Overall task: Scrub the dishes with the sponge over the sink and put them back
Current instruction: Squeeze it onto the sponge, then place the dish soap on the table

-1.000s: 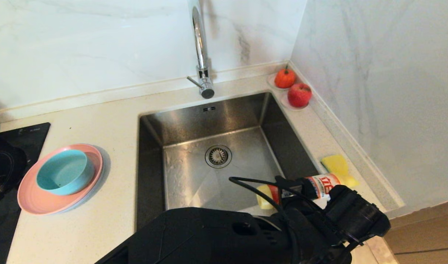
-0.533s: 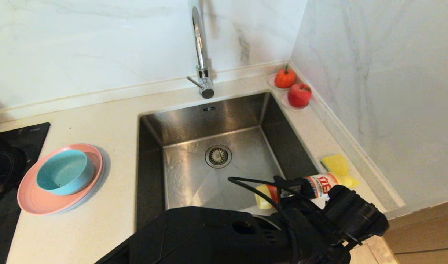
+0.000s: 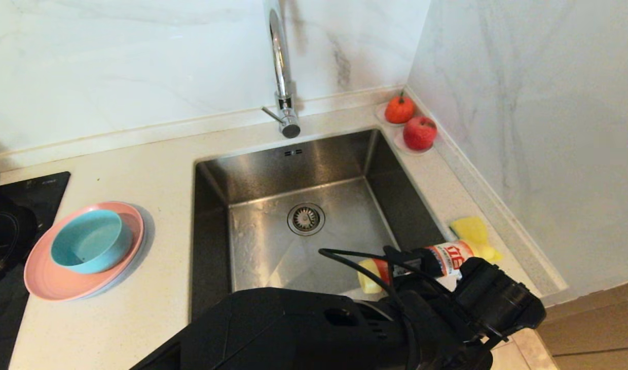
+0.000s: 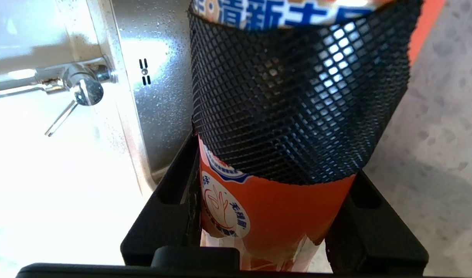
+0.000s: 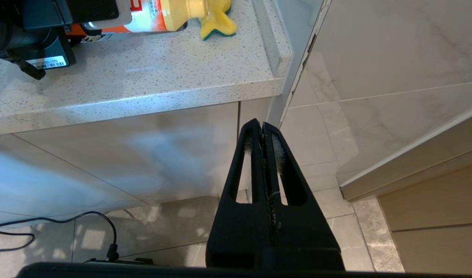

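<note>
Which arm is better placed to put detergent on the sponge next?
Probably the left. Its gripper already clamps the detergent bottle level over the counter, nozzle at the sponge. The right gripper hangs shut beyond the counter edge, holding nothing.

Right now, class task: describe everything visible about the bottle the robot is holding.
The detergent bottle is plastic, with an orange-red and white printed label bearing blue characters, a yellow nozzle end and a black mesh sleeve around its middle. It lies roughly level, gripped across its body by the left gripper, whose fingers press both sides. It is on the right of the sink, partly over the counter, nozzle toward the yellow sponge; whether they touch is unclear.
</note>
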